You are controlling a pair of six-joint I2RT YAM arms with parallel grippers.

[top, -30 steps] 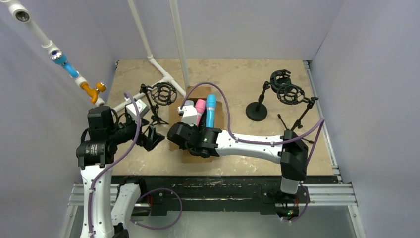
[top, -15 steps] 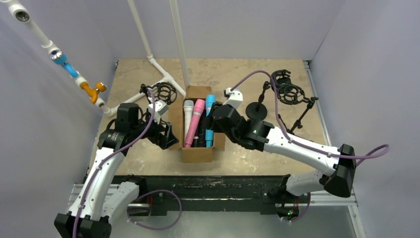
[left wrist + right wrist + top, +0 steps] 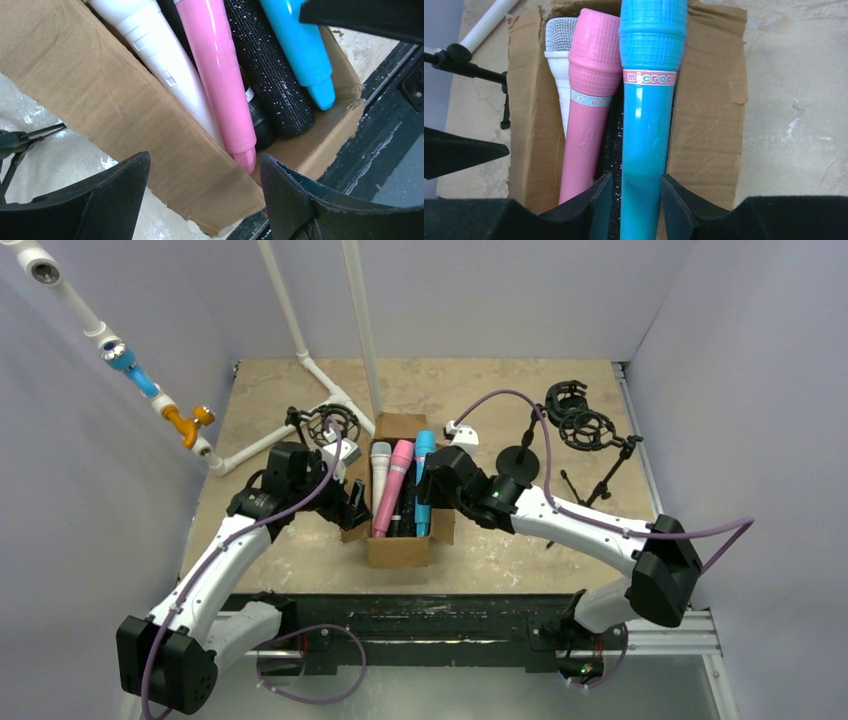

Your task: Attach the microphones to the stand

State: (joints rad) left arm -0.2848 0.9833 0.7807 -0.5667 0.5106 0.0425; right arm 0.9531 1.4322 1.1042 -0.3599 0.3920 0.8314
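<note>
Microphones [image 3: 400, 490] lay packed in a cardboard box [image 3: 400, 552] mid-table. The left gripper [image 3: 204, 167] was spread wide over the box's wall and held nothing. The right gripper [image 3: 636, 180] narrowly straddled the blue microphone [image 3: 646, 125], with a sliver of gap beside one finger. The left wrist view showed the black glitter microphone [image 3: 272, 75] plainly but cut off every head.

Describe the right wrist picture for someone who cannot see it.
A blue microphone lies in a cardboard box, with the robot's black jaws on either side of its handle; whether they pinch it is unclear. Beside it lies a pink microphone, then a white microphone, and the box sits on a pale speckled table.
</note>
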